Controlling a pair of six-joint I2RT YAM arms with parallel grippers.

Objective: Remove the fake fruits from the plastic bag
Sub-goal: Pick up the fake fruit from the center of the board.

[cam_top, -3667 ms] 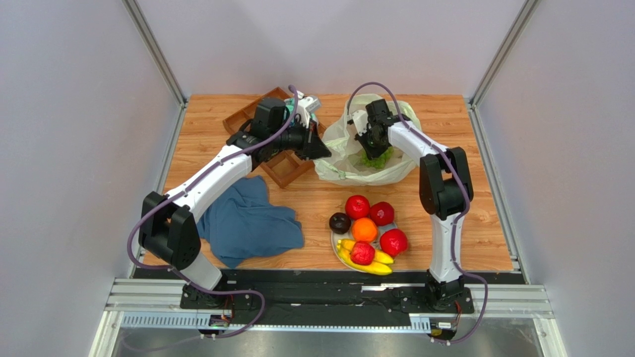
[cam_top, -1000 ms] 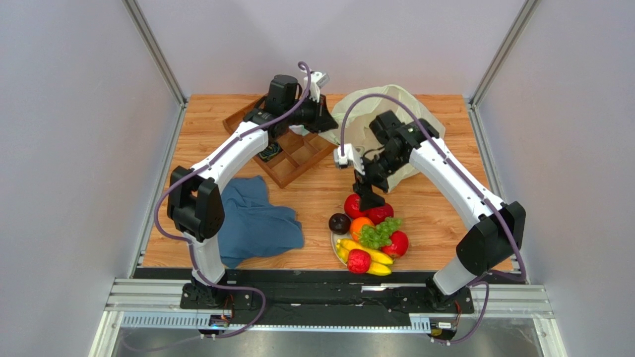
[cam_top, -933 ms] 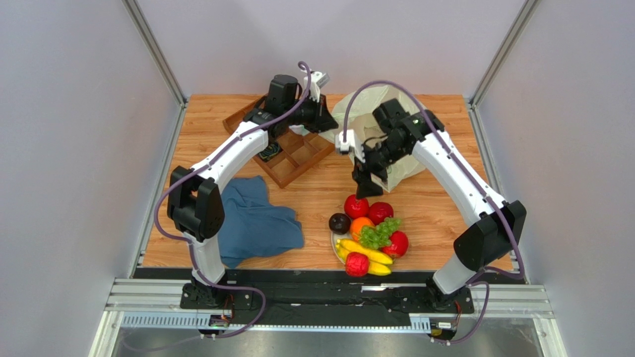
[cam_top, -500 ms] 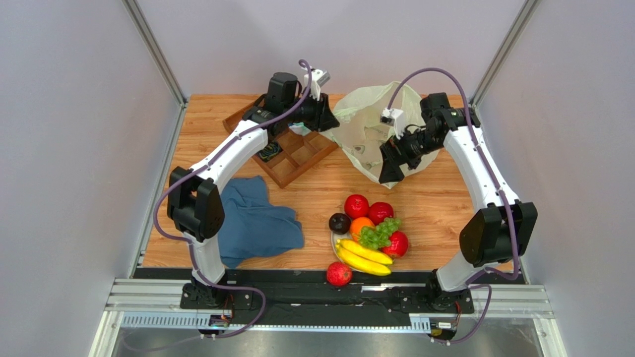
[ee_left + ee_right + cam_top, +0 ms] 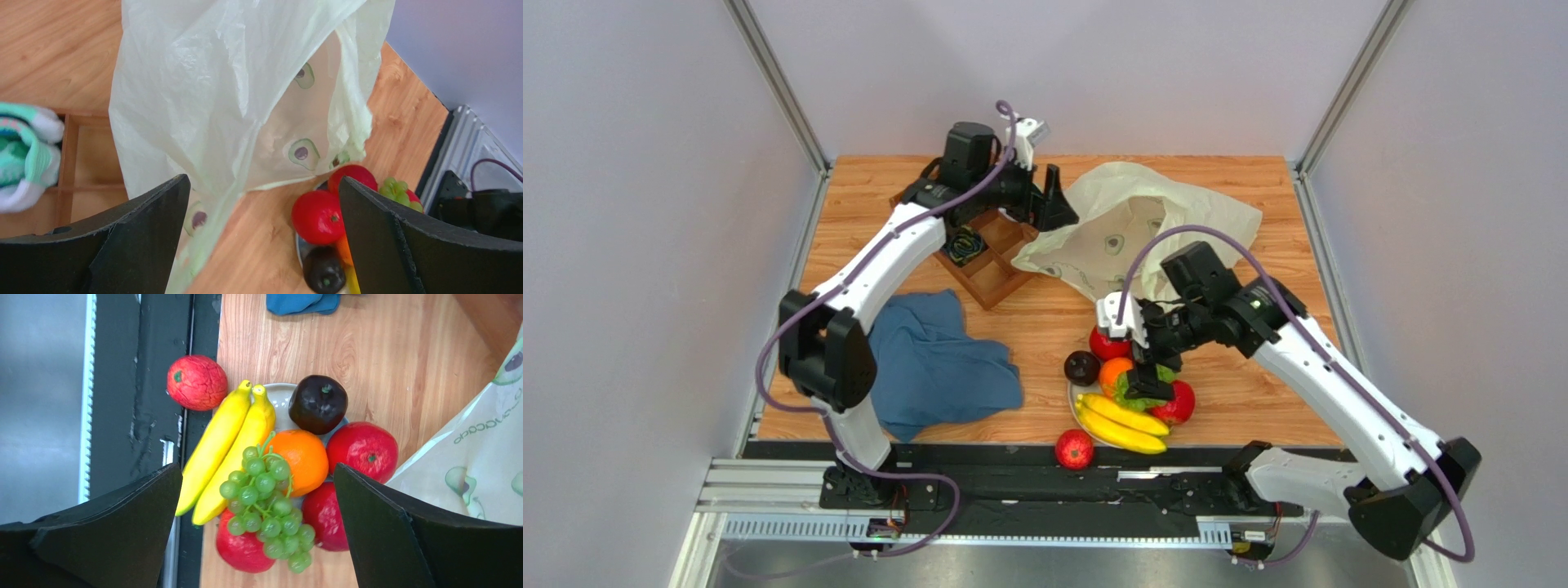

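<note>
Right hand (image 5: 256, 471) spread empty over fake fruits (image 5: 298, 459); left hand (image 5: 264, 180) spread, plastic bag (image 5: 233, 92) let go, contents unseen.

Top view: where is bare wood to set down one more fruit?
Free: the patch between the blue cloth, the wooden tray and the plate; also the far right corner beside the plastic bag. The plate is crowded with fake fruits.

Plate (image 5: 279, 398) front-centre, heaped; grapes (image 5: 264, 496) on top, bananas (image 5: 224, 447) on its near side; one apple (image 5: 1074, 450) off plate at near edge of table (image 5: 1259, 196); bag (image 5: 1136, 233) behind plate; tray (image 5: 995, 276) just left of bag; cloth (image 5: 934, 368) front left.
</note>
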